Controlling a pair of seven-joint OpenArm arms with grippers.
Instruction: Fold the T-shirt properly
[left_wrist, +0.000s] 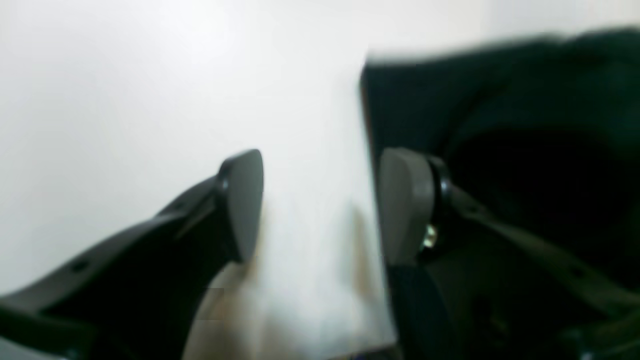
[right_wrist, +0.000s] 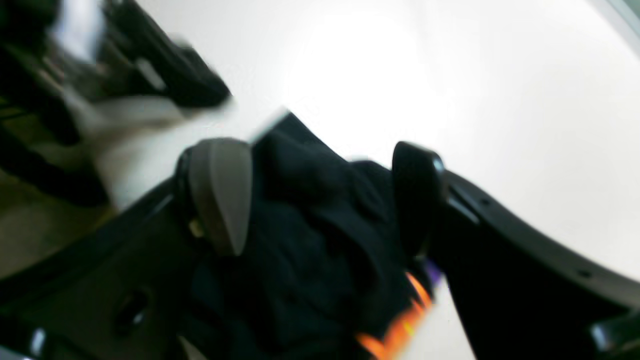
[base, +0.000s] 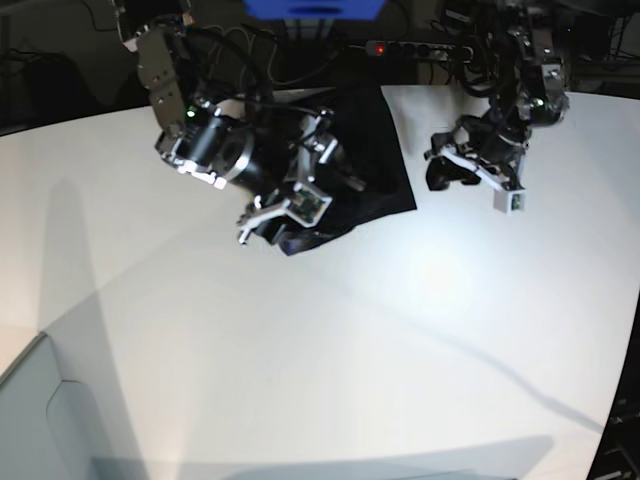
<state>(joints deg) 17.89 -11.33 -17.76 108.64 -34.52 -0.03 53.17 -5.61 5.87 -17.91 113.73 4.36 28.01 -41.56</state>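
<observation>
T-shirt (base: 375, 150), black, lies bunched on the white table (base: 330, 360) in the upper centre of the base view, partly hidden by the right arm. Right gripper (right_wrist: 320, 197) sits over the crumpled cloth with its jaws apart; fabric fills the gap between the pads without being clamped, and orange print shows at the lower edge of the right wrist view. Left gripper (left_wrist: 320, 205) hovers over bare table just beside the shirt's edge, jaws apart and holding nothing.
</observation>
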